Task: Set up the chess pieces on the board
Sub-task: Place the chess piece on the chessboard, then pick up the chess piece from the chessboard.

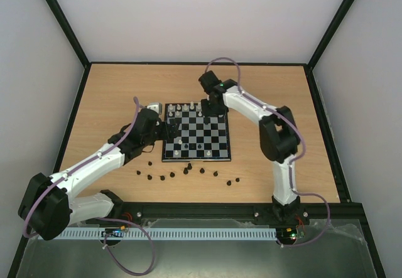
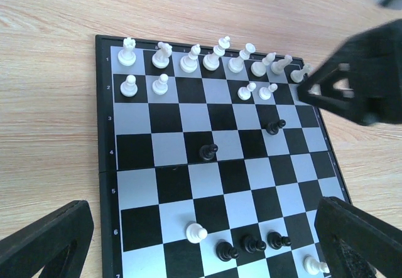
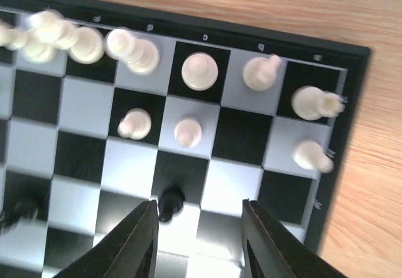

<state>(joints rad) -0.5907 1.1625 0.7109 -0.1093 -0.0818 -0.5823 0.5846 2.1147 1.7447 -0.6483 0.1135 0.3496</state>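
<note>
The small black-and-silver checkered chessboard (image 1: 213,133) with a dark border sits mid-table on the light wooden tabletop (image 1: 113,96), enclosed by plain white walls (image 1: 201,14) and black frame posts (image 1: 63,21). Tiny white chess pieces (image 2: 190,61) line its far edge, with a few in the next row. Black pieces (image 2: 208,152) stand scattered on squares. Loose black pieces (image 1: 188,171) sit on the wood by its near edge. The left gripper (image 1: 164,129) hovers wide open and empty at the board's left edge. The right gripper (image 3: 198,228), jaws parted and gripping nothing, hangs over the far right corner, with a black pawn (image 3: 169,206) just beside one finger.

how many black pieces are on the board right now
5 black pieces show on the board: two alone mid-board, three side by side low in the left wrist view; cut-off rows may hide more.
</note>
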